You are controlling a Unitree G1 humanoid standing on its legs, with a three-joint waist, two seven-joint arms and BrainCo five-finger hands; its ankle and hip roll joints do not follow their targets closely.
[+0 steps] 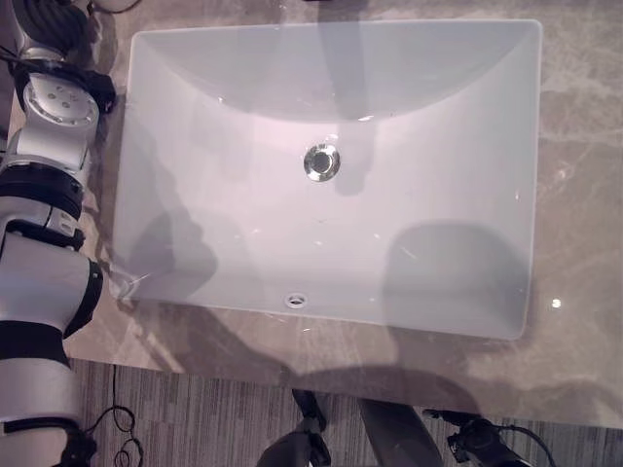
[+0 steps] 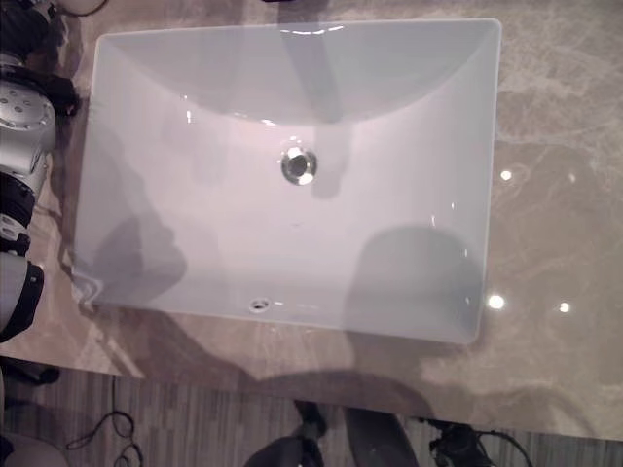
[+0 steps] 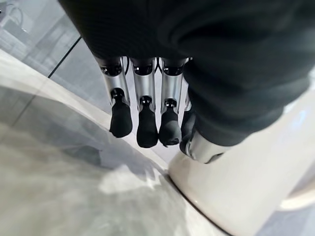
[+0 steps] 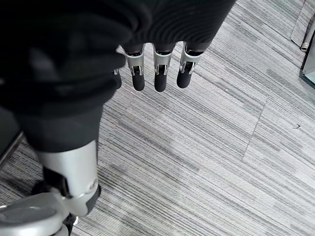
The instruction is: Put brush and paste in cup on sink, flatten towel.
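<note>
both eye views look straight down, sharing sink (image 1: pixel 331 175) & marble counter (image 2: pixel 555 195). l wrist cam close along left hand (image 3: pixel 147 113), at counter level; r wrist cam faces floor (image 4: pixel 221 147).

Text: none can be read
Sink (image 1: pixel 195 146): plain white, no mark or label
Counter (image 1: pixel 584 195): marbled stone, no print
Floor (image 4: pixel 221 147): striped grey, no signs or numbers
</note>
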